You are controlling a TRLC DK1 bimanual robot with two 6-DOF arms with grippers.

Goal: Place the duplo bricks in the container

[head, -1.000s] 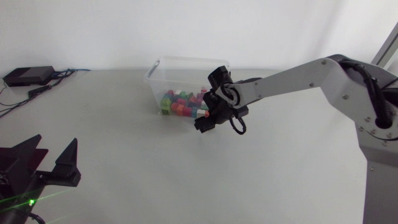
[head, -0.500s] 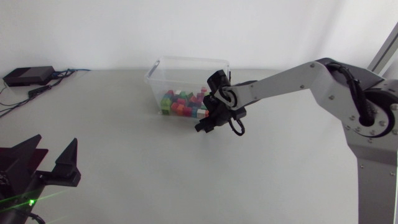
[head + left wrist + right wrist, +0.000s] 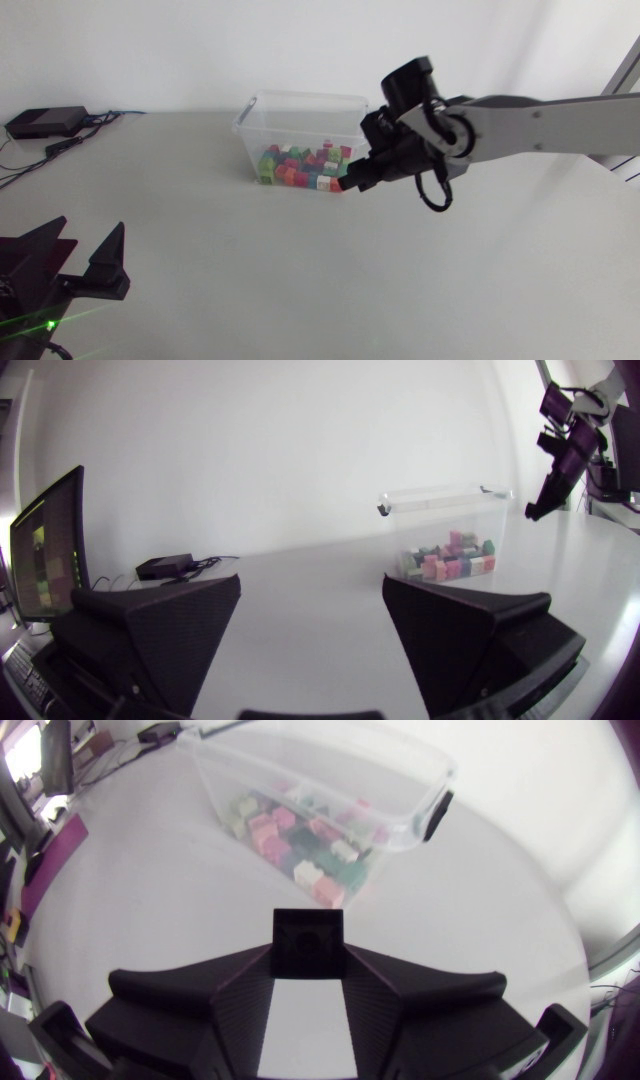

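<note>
Head view: my right arm comes in from the right. My right hand (image 3: 356, 180) hangs at the near right corner of the clear container (image 3: 300, 97). I cannot tell whether the hand touches it. The coloured bricks (image 3: 300, 168) lie heaped inside, and I see none loose outside. My left hand (image 3: 90, 238) sits low at the near left, released and empty.

Left wrist view: the left hand (image 3: 310, 590) gapes, with the container (image 3: 445, 495) and bricks (image 3: 450, 560) well ahead. The right hand (image 3: 535, 508) is beside the container.

Right wrist view: the right hand (image 3: 308, 970) looks down just short of the container (image 3: 330, 745). I cannot tell whether it is clenched, released or carrying anything.

I judge the job almost done. The container looks light, so I should keep above its rim and clear of the near wall. Anything carried should drop over the middle.

The surface (image 3: 250, 280) is pale, matte and smooth. A black box (image 3: 45, 121) with cables (image 3: 75, 140) lies at its far left.
</note>
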